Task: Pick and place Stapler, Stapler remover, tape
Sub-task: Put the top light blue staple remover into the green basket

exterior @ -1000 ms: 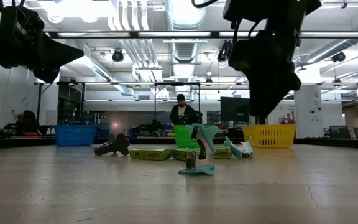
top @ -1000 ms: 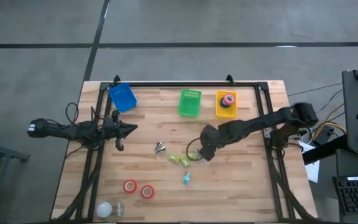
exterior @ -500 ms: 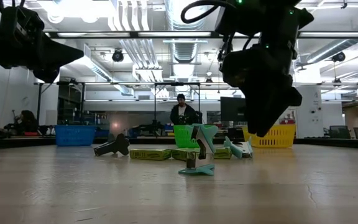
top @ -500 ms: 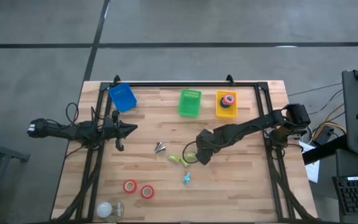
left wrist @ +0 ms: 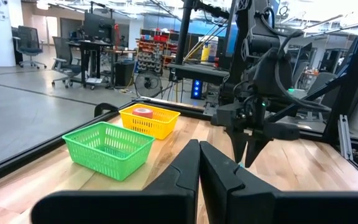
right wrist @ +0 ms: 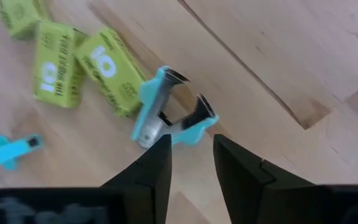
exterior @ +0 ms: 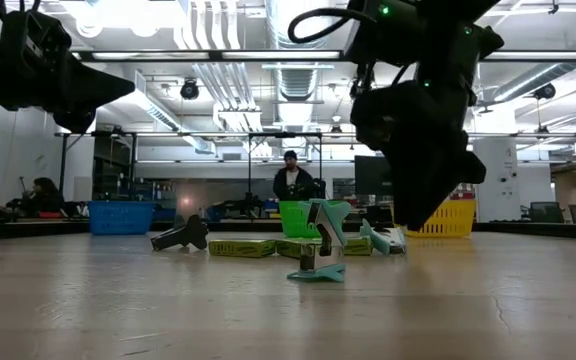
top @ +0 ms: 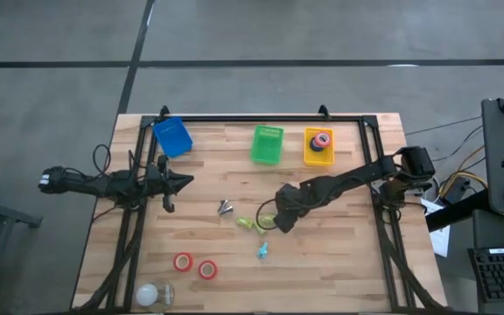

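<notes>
A teal stapler remover (right wrist: 166,115) lies on its side on the table, against yellow-green boxes (right wrist: 79,62). My right gripper (right wrist: 191,142) (top: 278,222) hangs slanting down just above it, open; its fingertips stand short of the remover's jaws. A second teal piece (top: 262,252) rests nearer the front. A small dark tool (top: 225,207), perhaps the stapler, lies left of the boxes. Two red tape rolls (top: 183,262) (top: 206,269) lie flat near the front left; another red roll (top: 322,139) sits in the yellow basket (top: 308,157). My left gripper (top: 186,182) waits shut at the left edge.
A blue bin (top: 173,137), a green basket (top: 267,144) and the yellow basket line the far edge. A white round object (top: 150,294) sits at the front left corner. Bare wood lies right of and in front of my right gripper. A person stands in the room beyond.
My right gripper has come down and a little toward the table's left, over the yellow-green boxes and the teal stapler remover, tipping as it sank. Nothing on the table has moved.
</notes>
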Controlling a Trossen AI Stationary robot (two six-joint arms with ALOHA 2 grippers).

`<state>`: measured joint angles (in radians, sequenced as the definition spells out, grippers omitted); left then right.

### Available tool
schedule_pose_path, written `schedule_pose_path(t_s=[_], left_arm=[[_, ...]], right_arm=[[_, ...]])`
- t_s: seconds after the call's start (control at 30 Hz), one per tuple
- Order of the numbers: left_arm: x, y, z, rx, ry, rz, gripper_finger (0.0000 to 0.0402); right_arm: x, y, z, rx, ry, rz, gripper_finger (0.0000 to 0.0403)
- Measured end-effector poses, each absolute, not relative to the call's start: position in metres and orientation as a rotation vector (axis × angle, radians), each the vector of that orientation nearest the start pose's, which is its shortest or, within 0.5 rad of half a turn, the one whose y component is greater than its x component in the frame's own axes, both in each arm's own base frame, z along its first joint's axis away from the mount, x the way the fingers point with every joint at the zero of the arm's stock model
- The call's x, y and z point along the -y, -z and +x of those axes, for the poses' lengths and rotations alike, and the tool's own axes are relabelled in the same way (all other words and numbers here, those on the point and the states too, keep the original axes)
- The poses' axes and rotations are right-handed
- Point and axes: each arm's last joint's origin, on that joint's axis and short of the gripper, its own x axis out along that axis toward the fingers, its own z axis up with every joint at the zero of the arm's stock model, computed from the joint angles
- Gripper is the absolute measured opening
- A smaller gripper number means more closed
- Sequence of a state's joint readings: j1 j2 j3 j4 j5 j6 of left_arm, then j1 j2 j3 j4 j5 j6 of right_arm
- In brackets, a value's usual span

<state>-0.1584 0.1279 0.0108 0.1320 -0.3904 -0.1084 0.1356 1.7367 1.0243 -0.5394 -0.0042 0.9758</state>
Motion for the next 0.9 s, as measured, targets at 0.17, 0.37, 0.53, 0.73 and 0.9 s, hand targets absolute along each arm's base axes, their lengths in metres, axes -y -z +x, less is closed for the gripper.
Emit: schedule_pose_path(t_s=[0.17,0.37,0.53,0.73,0.9], left_arm=[[0.0054,-0.1694,0.1034,0.026,-0.231,-0.111,0.0014],[0.0054,-0.1693,0.1035,0.025,-0.231,-0.112,0.0014],[0.0054,-0.1693,0.1035,0.025,-0.231,-0.111,0.0014],[0.0054,-0.1693,0.1035,0.025,-0.231,-0.111,0.0014],[0.0054,-0.1694,0.1035,0.025,-0.231,-0.111,0.0014]], right_arm=[[-0.0435,-0.1558,0.315,-1.192,0.491,0.749,0.0096],[-0.043,-0.1549,0.3163,-1.164,0.481,0.722,0.0066],[-0.043,-0.1538,0.3165,-1.155,0.468,0.706,0.0039],[-0.0419,-0.1539,0.3167,-1.145,0.467,0.65,0.001],[-0.0353,-0.1555,0.3183,-1.13,0.473,0.623,0.0009]])
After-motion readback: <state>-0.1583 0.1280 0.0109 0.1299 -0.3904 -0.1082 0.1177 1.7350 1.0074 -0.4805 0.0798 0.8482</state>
